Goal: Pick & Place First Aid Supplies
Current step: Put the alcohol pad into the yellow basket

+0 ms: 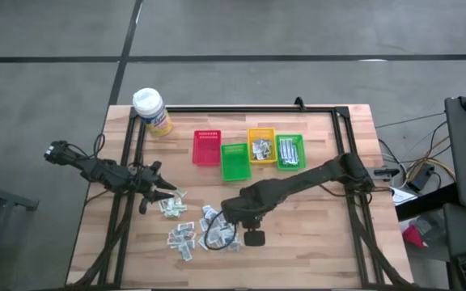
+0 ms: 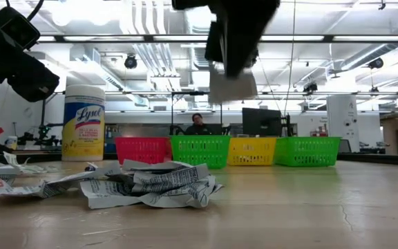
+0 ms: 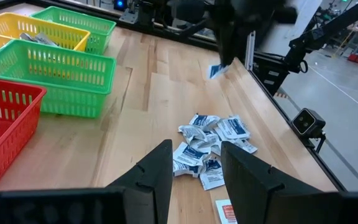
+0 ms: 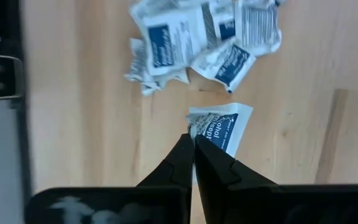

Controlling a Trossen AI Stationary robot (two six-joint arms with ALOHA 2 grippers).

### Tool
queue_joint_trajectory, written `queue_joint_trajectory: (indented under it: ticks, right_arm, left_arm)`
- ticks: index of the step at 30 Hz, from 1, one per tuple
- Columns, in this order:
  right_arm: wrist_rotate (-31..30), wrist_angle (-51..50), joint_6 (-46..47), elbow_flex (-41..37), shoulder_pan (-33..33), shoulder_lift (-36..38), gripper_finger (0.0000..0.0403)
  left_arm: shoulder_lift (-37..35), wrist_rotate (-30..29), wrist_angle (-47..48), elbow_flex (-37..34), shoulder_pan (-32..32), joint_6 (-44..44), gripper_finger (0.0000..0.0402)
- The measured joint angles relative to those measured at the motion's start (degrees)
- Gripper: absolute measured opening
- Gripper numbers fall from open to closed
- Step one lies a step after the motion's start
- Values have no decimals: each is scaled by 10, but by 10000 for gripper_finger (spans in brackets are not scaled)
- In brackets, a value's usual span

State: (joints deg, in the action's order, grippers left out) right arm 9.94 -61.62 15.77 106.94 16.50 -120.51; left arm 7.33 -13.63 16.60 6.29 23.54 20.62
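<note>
My right claw (image 4: 193,142) is pinched shut on one packet (image 4: 219,132) by its edge, lifted above the pile (image 3: 207,146). It looks feather-light, thin and crinkly, likely slippery foil; an edge pinch suits it. My left claw (image 3: 194,163) waits open, empty, by the pile

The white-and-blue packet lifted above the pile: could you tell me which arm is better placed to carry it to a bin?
The right: its gripper is shut on the packet; the left gripper hangs open, empty.
</note>
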Motion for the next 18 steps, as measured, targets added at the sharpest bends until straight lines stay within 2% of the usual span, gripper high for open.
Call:
queue_joint_trajectory:
  ticks: [11, 18]
  right_arm:
    - [0, -138, -48, 164, -35, 0, 8]
    - [-107, -251, -57, 244, -49, 0, 8]
  left_arm:
    - [0, 0, 0, 0, 0, 0, 131]
    - [0, 0, 0, 0, 0, 0, 131]
